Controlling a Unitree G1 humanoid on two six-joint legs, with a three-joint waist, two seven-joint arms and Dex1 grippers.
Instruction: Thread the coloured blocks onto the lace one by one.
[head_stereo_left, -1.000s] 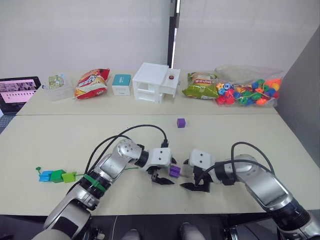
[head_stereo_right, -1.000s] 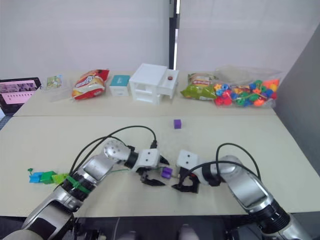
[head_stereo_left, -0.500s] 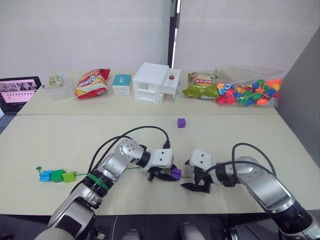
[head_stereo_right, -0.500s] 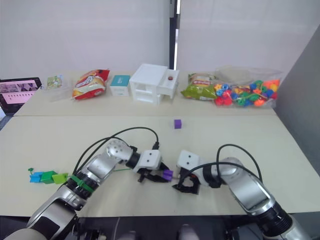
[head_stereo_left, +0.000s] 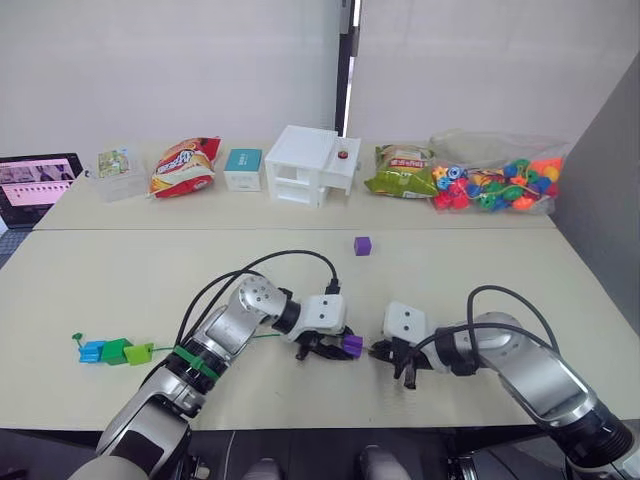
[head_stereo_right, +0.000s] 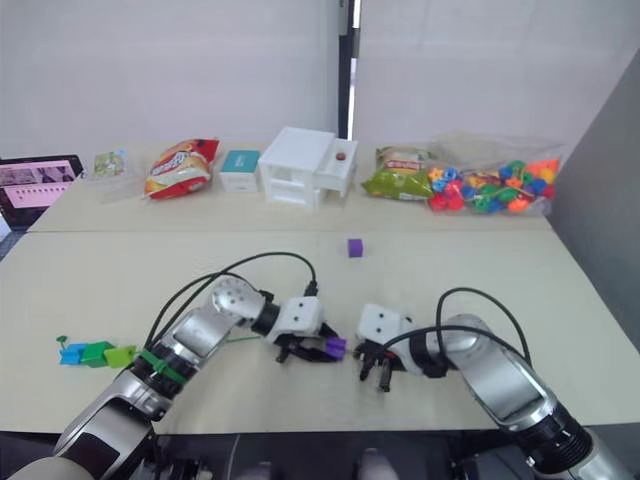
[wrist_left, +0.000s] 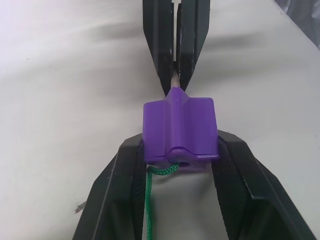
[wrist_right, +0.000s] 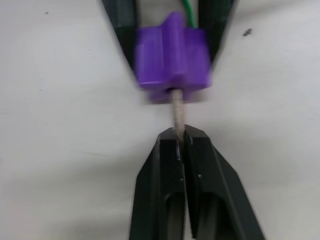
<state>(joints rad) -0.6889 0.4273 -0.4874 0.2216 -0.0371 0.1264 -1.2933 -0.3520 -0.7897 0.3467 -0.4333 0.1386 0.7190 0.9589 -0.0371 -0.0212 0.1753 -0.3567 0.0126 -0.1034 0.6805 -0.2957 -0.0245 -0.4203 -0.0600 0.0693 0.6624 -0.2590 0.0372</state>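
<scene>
A purple block (wrist_left: 180, 127) sits between the fingers of my left gripper (head_stereo_left: 338, 351), which is shut on it near the table's front middle. The green lace (wrist_left: 148, 200) enters the block from behind, and its stiff pale tip (wrist_right: 176, 112) pokes out the far side. My right gripper (wrist_right: 182, 134) faces the left one and is shut on that tip. At the lace's far left end, a blue block (head_stereo_left: 91, 352), a dark green block (head_stereo_left: 115, 350) and a light green block (head_stereo_left: 138, 353) sit strung together. Another purple block (head_stereo_left: 362, 245) lies loose farther back.
Along the back table stand a tablet (head_stereo_left: 35, 185), a red snack bag (head_stereo_left: 183, 166), a white box (head_stereo_left: 310, 164), a green snack bag (head_stereo_left: 400, 172) and a clear bag of multicoloured beads (head_stereo_left: 497, 186). Black cables (head_stereo_left: 290, 260) loop over both arms.
My left gripper closed on the purple block and has held it since. My right gripper stayed nearly in place and shut on the lace's tip.
</scene>
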